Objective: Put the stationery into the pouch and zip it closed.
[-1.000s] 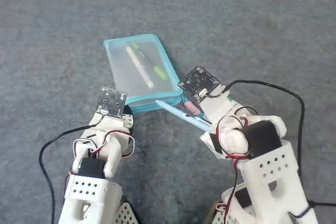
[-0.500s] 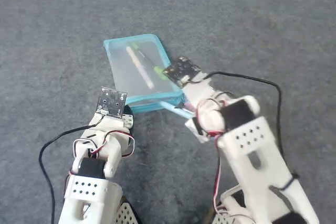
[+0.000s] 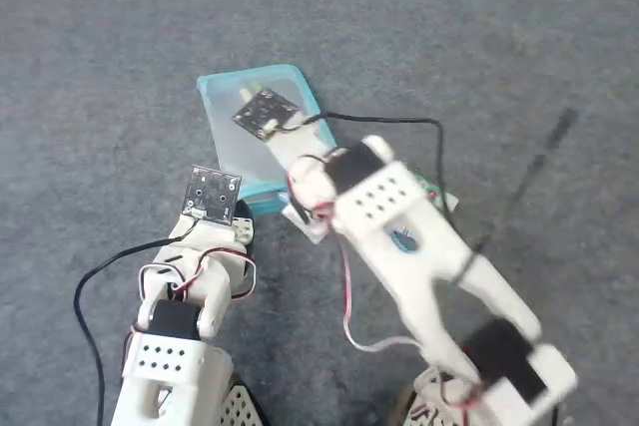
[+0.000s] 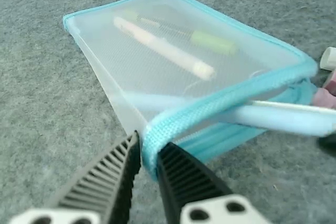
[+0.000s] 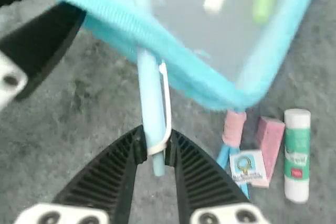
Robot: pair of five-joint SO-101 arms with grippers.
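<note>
We are looking down at a grey carpet [image 3: 519, 77] that is covering the whole table. The right arm [image 3: 399, 236] is stretching from the lower right of the high view up to the centre, and its wrist is hanging over the pouch [image 3: 218, 127], which is lying flat in the upper middle of that view. The left arm [image 3: 190, 286] is standing at the lower left and reaching up to the pouch's near corner.

The pouch is translucent with a teal border. The left gripper [image 4: 148, 148] is pinching the teal zipper edge at that corner, its jaws squeezed onto the fabric. The right gripper [image 5: 156, 136] is clamping the rear end of a light blue pen [image 5: 149, 93]. The pen's front part is passing under the teal edge and into the pouch's open mouth.

A white marker [image 4: 163, 45] and a green highlighter [image 4: 210, 40] are lying side by side inside the pouch. Outside it, on the carpet just beside the open end, a glue stick [image 5: 297, 153] and a pink eraser [image 5: 270, 148] are lying next to each other.
</note>
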